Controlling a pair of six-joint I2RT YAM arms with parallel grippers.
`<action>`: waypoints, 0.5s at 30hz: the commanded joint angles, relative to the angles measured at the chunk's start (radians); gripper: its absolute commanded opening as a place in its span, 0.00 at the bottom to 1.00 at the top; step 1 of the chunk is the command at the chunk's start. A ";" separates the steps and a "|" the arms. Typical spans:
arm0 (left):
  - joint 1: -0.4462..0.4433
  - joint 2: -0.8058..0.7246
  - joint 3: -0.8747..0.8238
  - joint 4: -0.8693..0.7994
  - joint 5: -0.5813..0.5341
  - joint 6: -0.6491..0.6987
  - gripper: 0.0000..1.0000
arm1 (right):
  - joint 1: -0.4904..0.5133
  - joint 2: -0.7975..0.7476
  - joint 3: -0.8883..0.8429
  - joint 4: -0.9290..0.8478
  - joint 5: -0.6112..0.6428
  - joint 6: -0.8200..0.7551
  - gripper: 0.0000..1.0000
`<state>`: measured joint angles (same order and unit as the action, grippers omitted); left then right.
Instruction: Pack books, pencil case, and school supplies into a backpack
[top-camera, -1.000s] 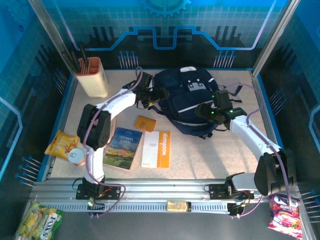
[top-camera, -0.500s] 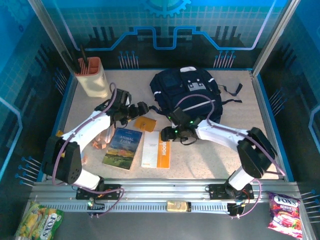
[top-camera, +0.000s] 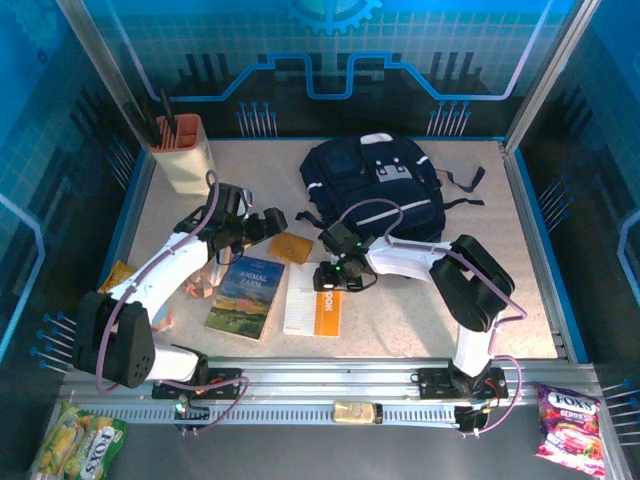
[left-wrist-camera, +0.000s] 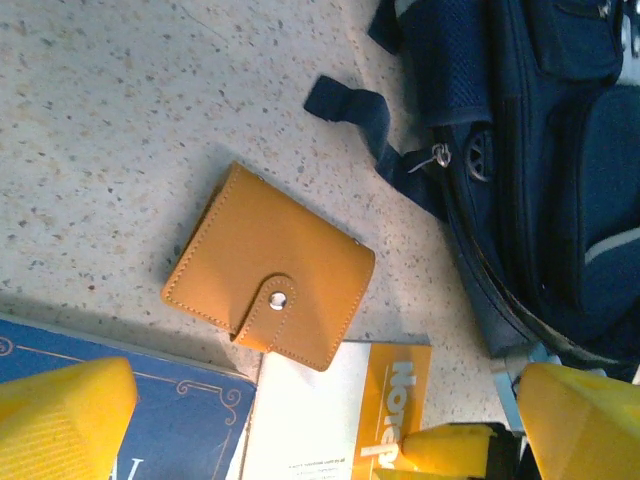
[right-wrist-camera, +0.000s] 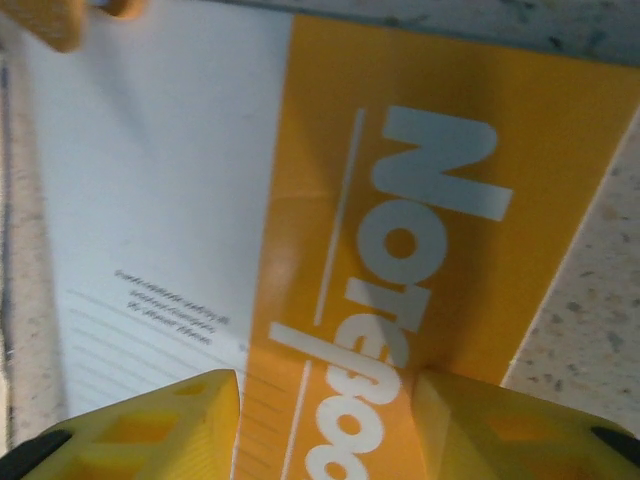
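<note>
Right wrist view puts the right gripper (right-wrist-camera: 325, 400) low over the white-and-orange paperback notebook (right-wrist-camera: 400, 200). Its yellow fingers stand part-way apart astride the orange band and grip nothing that I can see. The large navy fabric backpack (top-camera: 375, 190) lies beyond it and to its right. Close on its left, the left gripper (top-camera: 268, 222) hangs spread wide above a tan leather snap wallet (left-wrist-camera: 268, 265). The notebook lies flat, so closing fingers may skid across it or lift just the cover. The two wrists also look near enough to bump.
</note>
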<state>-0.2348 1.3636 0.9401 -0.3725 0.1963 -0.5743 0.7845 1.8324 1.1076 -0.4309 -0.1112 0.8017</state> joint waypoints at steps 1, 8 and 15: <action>-0.011 -0.009 -0.011 -0.008 0.072 0.030 0.97 | -0.012 0.030 0.022 -0.089 0.077 0.014 0.50; -0.089 0.033 -0.029 -0.061 0.072 0.006 0.89 | -0.033 0.027 0.119 -0.211 0.236 -0.040 0.49; -0.204 0.040 -0.150 -0.022 0.072 -0.116 0.80 | -0.032 -0.071 0.020 -0.060 0.153 0.002 0.47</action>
<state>-0.4095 1.3949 0.8413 -0.3904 0.2451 -0.6224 0.7563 1.8191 1.1679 -0.5293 0.0601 0.7822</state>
